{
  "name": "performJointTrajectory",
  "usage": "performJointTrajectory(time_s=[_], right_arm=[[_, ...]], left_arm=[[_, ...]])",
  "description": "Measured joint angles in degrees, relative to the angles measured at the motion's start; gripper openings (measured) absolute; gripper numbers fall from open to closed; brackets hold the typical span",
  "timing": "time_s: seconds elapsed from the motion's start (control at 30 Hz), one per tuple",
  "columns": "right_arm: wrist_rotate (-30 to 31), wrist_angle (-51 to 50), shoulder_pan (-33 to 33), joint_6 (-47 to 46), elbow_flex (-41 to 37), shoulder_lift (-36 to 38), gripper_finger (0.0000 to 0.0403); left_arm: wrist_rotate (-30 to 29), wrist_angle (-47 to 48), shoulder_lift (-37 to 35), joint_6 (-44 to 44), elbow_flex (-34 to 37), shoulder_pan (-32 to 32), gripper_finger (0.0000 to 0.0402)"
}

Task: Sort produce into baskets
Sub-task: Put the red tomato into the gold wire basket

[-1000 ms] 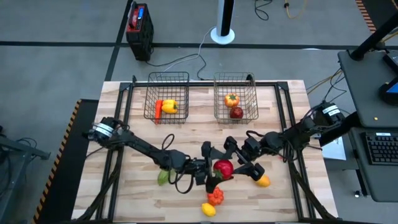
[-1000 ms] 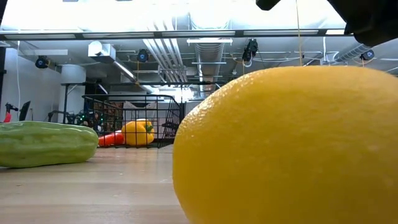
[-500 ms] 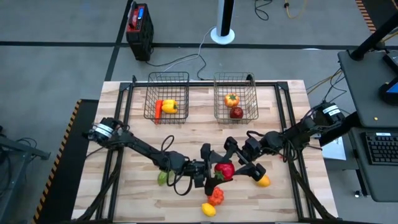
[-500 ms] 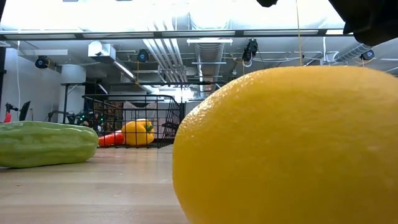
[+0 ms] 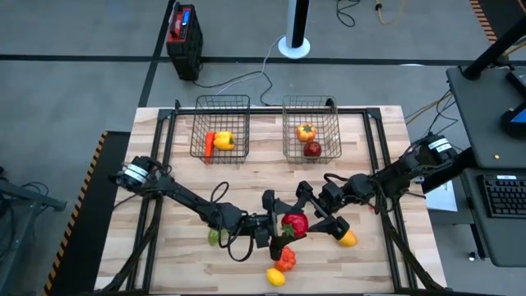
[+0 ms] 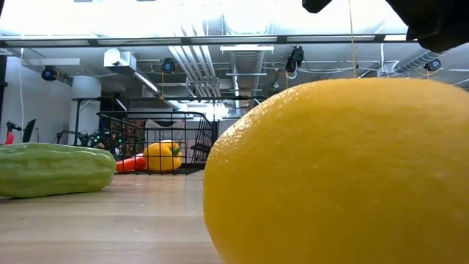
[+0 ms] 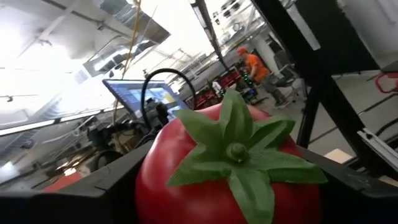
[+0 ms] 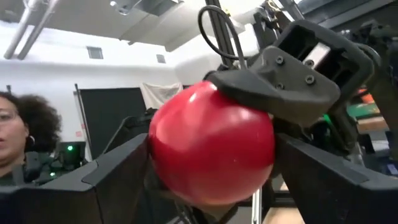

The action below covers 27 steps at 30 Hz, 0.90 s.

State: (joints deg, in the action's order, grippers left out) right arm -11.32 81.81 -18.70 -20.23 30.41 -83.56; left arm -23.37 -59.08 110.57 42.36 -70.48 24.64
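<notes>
A red tomato (image 5: 295, 223) with a green calyx (image 7: 236, 149) hangs above the table's middle, between my two grippers. My left gripper (image 5: 283, 224) comes from the table's left and is shut on it. My right gripper (image 5: 307, 215) comes from the right and is open; its two fingers (image 8: 112, 174) stand close on either side of the tomato's smooth end (image 8: 211, 146). The left basket (image 5: 222, 99) holds a carrot (image 5: 209, 143) and a yellow pepper (image 5: 223, 141). The right basket (image 5: 308, 99) holds an orange-coloured piece (image 5: 306, 131) and a dark red apple (image 5: 312, 149). My left gripper pinches the tomato between its two fingers, on opposite sides of its round body (image 7: 146, 180), with the calyx end toward the wrist. One finger (image 8: 280, 87) lies over the tomato's upper side. The fingers come roughly level from the table's left. The tomato is lifted clear of the table.
On the table lie a cucumber (image 5: 214, 236) under the left arm, an orange (image 5: 348, 239) by the right gripper, an orange-red pepper (image 5: 285, 260) and a lemon (image 5: 276, 277) near the front edge. The lemon (image 6: 337, 172) fills much of the low view. A person (image 8: 18, 137) is beyond the table.
</notes>
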Motion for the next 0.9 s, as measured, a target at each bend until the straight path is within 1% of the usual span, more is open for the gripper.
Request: performJointTrajectory(time_s=[0.1,0.23,0.33,0.43,0.57,0.73,0.83,0.9], right_arm=[[0.58,-3.18,-0.04,-0.19,-0.04,1.22,0.0335],[2.05,-7.84,-0.04,-0.71,-0.07,3.39,0.0330],[3.39,-12.58,-0.04,-0.54,-0.07,5.48,0.0325],[4.01,-17.84,-0.04,0.68,-0.07,7.85,0.0320],[7.49,-27.07,-0.15,2.36,-0.09,11.65,0.0311],[14.37,-40.46,-0.94,5.57,0.04,15.84,0.0304],[16.54,-47.06,-1.82,8.45,1.57,17.04,0.0301],[18.15,-51.64,-2.80,11.52,3.63,17.29,0.0301]], left_arm=[[-1.34,-0.04,-0.05,0.00,0.00,0.42,0.0292],[-5.03,-0.23,-0.25,-0.04,0.00,1.23,0.0292],[-8.02,1.01,-0.74,-0.44,0.05,1.82,0.0293],[-9.60,3.49,-1.75,-2.43,0.60,2.26,0.0292],[-9.54,7.18,-4.35,-7.85,2.10,2.39,0.0292],[-8.48,11.18,-9.15,-15.95,7.08,2.39,0.0291],[-5.57,12.70,-13.23,-22.64,10.58,2.32,0.0291],[-1.92,16.32,-16.07,-28.32,12.82,1.92,0.0291]])
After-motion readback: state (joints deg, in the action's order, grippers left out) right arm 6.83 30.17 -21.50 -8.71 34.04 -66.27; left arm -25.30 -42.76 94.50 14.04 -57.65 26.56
